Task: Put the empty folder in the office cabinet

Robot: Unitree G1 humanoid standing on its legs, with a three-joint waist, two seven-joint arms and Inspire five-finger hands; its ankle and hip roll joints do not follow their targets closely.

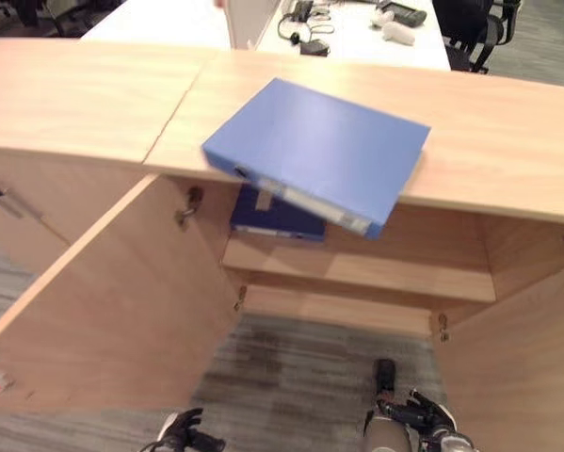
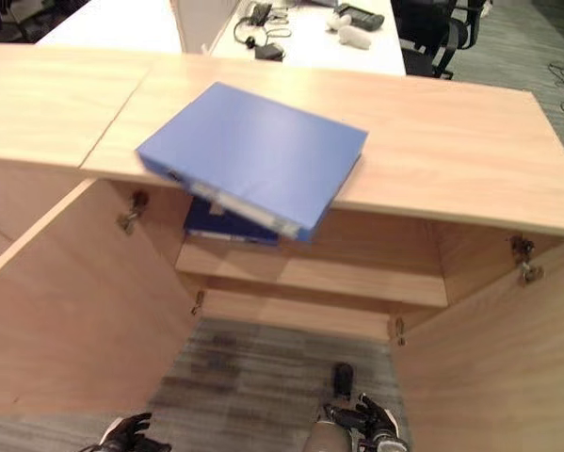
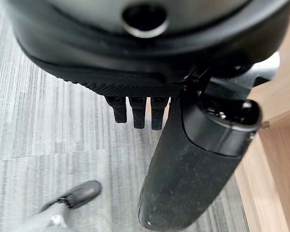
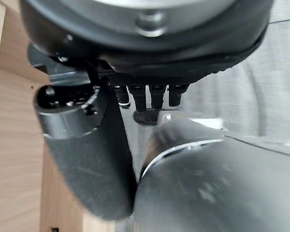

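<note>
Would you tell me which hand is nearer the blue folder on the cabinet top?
Neither clearly: the left hand and right hand both hang low, far below the blue folder.

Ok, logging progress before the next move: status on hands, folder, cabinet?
Left hand and right hand low, open, holding nothing. Blue folder on cabinet top, corner overhanging. Doors open; darker folder already on shelf.
</note>
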